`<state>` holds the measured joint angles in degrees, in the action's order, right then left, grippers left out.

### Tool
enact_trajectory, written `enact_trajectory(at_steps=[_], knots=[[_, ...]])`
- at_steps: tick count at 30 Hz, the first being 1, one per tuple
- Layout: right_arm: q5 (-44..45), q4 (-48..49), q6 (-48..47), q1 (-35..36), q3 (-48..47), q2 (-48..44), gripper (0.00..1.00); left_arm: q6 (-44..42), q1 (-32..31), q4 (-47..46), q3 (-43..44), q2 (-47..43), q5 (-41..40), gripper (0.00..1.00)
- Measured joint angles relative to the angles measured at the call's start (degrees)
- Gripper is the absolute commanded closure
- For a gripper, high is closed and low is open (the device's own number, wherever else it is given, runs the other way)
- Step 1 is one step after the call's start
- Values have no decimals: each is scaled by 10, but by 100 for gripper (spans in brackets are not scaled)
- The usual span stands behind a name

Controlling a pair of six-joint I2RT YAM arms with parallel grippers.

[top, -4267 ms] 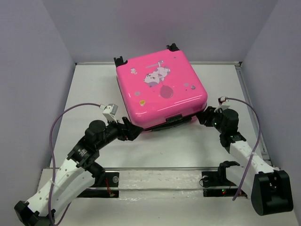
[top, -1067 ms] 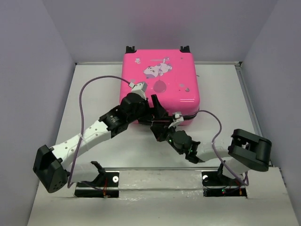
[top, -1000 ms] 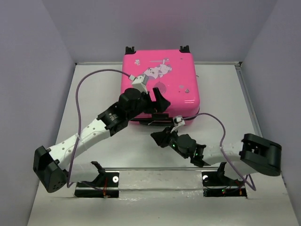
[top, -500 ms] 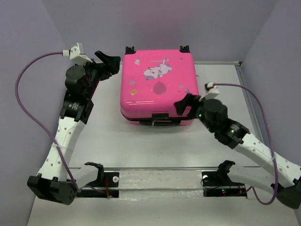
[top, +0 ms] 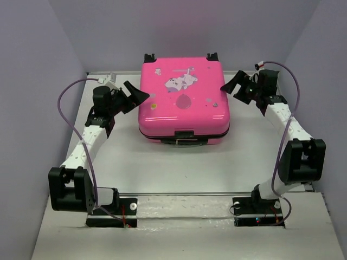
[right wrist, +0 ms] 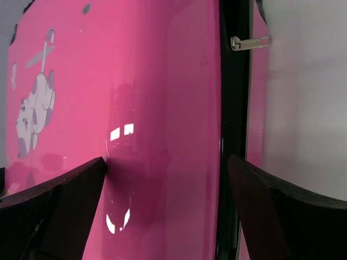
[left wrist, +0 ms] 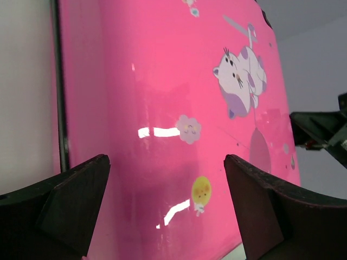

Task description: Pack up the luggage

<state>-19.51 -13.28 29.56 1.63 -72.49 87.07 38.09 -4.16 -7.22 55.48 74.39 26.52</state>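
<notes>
The luggage [top: 183, 103] lies flat and closed at the back middle of the table, a bright pink hard shell with a white cartoon-animal print on the lid. My left gripper [top: 135, 96] hovers open at its left edge, and the lid [left wrist: 162, 81] fills the gap between the two fingers [left wrist: 70, 206]. Open too, my right gripper [top: 232, 86] is at the right edge, looking along the lid [right wrist: 135, 81] and the black zipper trim [right wrist: 233, 108]. A metal zipper pull [right wrist: 250, 41] lies on that side. Neither gripper holds anything.
The white table [top: 119, 157] is boxed in by grey walls on three sides. Black caster wheels [top: 150, 56] stick out at the luggage's far side, and a black handle [top: 184, 141] sits on its near side. A metal rail [top: 184, 193] runs along the near edge between the arm bases.
Both arms have swung away from the luggage's near side: the left gripper has moved to the lid's left edge, the right has gone to the right edge. The luggage has stayed closed.
</notes>
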Motion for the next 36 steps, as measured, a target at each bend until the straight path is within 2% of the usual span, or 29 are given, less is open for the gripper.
enact_trajectory(at_steps=[3, 6, 10, 19, 21, 25, 28, 29, 32, 34, 36], knots=[[-69, 34, 15, -3, 0, 27, 0, 3, -19, -43, -32, -10, 3, 1], [-143, 68, 24, -2, 0, 47, 5, 5, -35, -75, -63, -23, -16, 1], [-189, 90, 23, -10, -41, 106, 6, 3, -89, -102, -115, -60, -91, 1], [-201, 132, 10, 5, -233, 274, 6, 9, -264, -68, -176, -151, -206, 1], [-203, 130, 10, 11, -269, 296, 0, 10, -307, -43, -177, -166, -221, 1], [-186, 129, 1, 37, -297, 300, 0, 14, -353, 2, -173, -184, -213, 1], [-172, 128, -13, 49, -299, 297, 0, 4, -366, 72, -132, -186, -205, 1], [-171, 120, -15, 50, -298, 294, 0, -6, -368, 107, -102, -182, -210, 1], [-179, 89, -11, 50, -298, 279, 0, -55, -367, 136, 31, -169, -261, 1], [-191, 55, -8, 50, -297, 259, 0, -89, -332, 131, 133, -164, -294, 1], [-211, 37, -4, 49, -297, 240, 0, -101, -252, 123, 200, -166, -293, 1]])
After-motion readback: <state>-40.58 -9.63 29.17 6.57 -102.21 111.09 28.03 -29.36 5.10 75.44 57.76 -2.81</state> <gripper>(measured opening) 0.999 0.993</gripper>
